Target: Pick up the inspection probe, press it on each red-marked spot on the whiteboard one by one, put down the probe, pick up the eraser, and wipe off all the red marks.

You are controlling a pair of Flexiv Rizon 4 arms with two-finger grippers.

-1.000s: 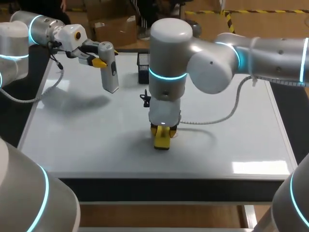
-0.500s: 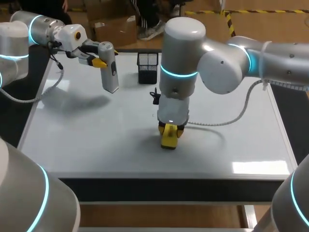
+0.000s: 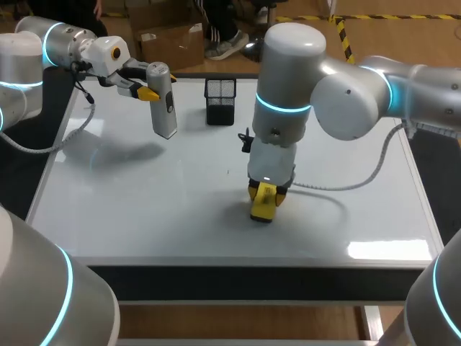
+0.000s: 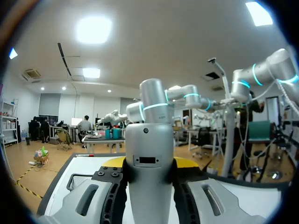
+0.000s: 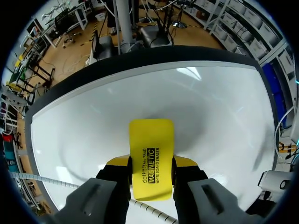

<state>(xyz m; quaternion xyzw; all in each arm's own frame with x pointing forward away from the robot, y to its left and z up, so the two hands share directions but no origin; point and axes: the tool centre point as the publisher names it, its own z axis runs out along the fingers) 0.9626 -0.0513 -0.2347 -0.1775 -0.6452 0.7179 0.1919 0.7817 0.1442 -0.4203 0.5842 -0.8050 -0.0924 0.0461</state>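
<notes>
Whiteboard counter (image 3: 130,209) holds a black mesh cup (image 3: 220,101). In front of it, your right claw (image 5: 150,167) clamps the yellow block eraser (image 3: 262,206) on the board. Left of it, your left claw (image 3: 154,91) grips the grey cylindrical probe (image 3: 166,115) aloft. Uneven pressure could twist the eraser out of that grip.

The desk (image 3: 130,209) is a glossy white whiteboard top with a dark rim. A black mesh basket (image 3: 220,101) stands upright on it by the far edge. Nearer than the basket and slightly to its right, a yellow eraser (image 3: 263,202) slides along the white surface in the right gripper.
</notes>
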